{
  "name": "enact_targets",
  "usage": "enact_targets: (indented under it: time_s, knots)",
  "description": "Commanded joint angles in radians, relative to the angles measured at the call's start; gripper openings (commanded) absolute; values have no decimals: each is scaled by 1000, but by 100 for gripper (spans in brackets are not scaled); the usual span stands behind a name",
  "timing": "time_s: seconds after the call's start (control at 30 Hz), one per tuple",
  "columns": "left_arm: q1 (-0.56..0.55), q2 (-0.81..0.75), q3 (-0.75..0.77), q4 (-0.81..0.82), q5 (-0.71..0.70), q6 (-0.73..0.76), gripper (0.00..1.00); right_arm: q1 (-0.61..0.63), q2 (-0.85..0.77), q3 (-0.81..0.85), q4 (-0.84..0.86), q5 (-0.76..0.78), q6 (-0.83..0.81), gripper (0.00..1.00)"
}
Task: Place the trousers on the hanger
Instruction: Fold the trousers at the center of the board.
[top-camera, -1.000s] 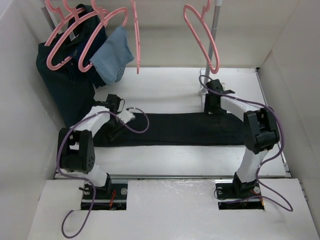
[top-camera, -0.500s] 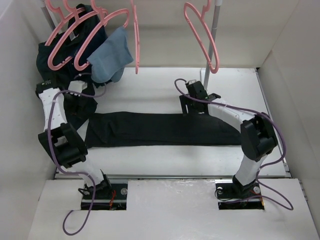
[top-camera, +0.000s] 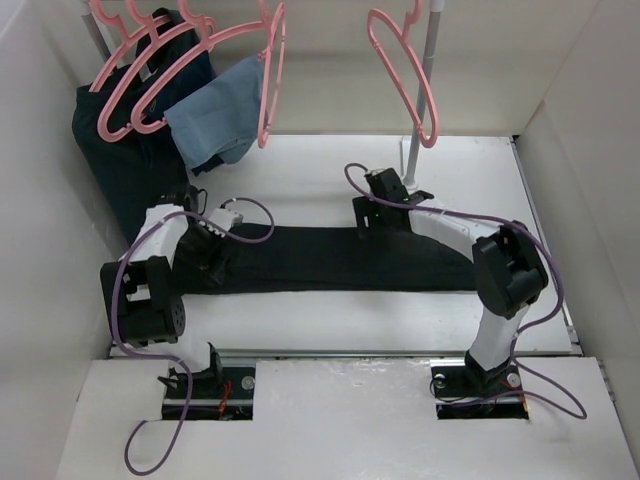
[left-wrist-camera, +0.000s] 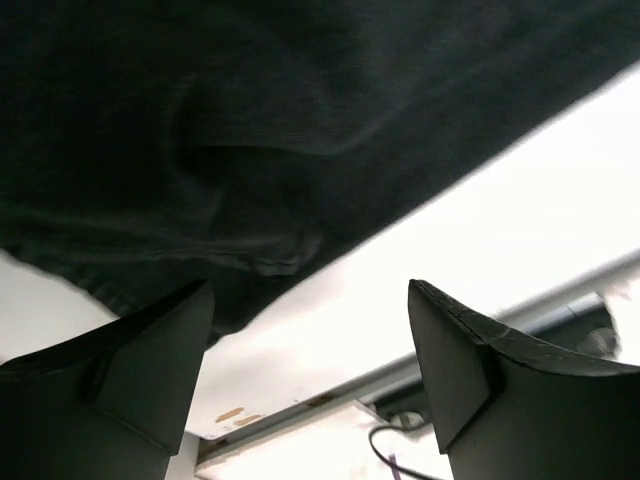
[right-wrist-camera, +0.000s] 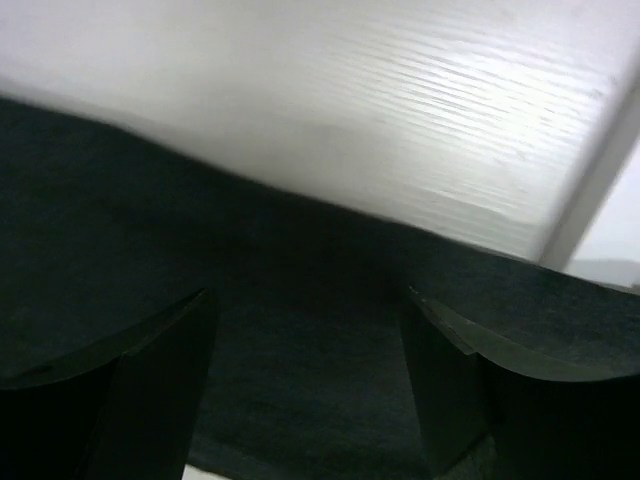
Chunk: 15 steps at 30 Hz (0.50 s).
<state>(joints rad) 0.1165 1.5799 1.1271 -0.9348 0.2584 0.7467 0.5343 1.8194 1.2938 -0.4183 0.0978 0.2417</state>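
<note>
- Top external view: the black trousers (top-camera: 320, 258) lie flat in a long strip running left to right across the white tabletop (top-camera: 330, 175).
- The left pincer (top-camera: 213, 262) sits over the left end of the trousers. The right pincer (top-camera: 367, 214) sits at their far edge, a little right of the middle.
- Left wrist view: the left pincer (left-wrist-camera: 310, 350) is released, its fingers (left-wrist-camera: 150, 370) spread wide with nothing held. The wrinkled edge of the trousers (left-wrist-camera: 250, 130) lies just beyond the tips, and bare tabletop (left-wrist-camera: 500, 190) shows in the gap.
- Right wrist view: the right pincer (right-wrist-camera: 300, 370) is also released. The trousers (right-wrist-camera: 250, 290) fill the gap below its spread fingers (right-wrist-camera: 130, 400), with tabletop (right-wrist-camera: 350, 90) beyond. Whether the tips touch the cloth cannot be told.
- A bare pink hanger (top-camera: 403, 80) hangs at the far right beside a grey pole (top-camera: 431, 40), well apart from the trousers.
- At the far left, other hangers (top-camera: 130, 90) hang by a navy garment (top-camera: 130, 170) and a light-blue cloth (top-camera: 215, 125).
</note>
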Motion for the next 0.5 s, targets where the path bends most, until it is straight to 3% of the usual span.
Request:
enact_targets:
  time_s: [0.0, 0.17, 0.47]
  knots:
    - [-1, -49, -53, 164, -143, -84, 74, -88, 32, -17, -55, -12, 117, 74]
    - [-11, -37, -121, 194, -238, -75, 68, -89, 12, -57, -109, 66, 215, 71]
    - [-101, -55, -170, 238, -153, -102, 72, -99, 23, -68, -210, 158, 389, 75]
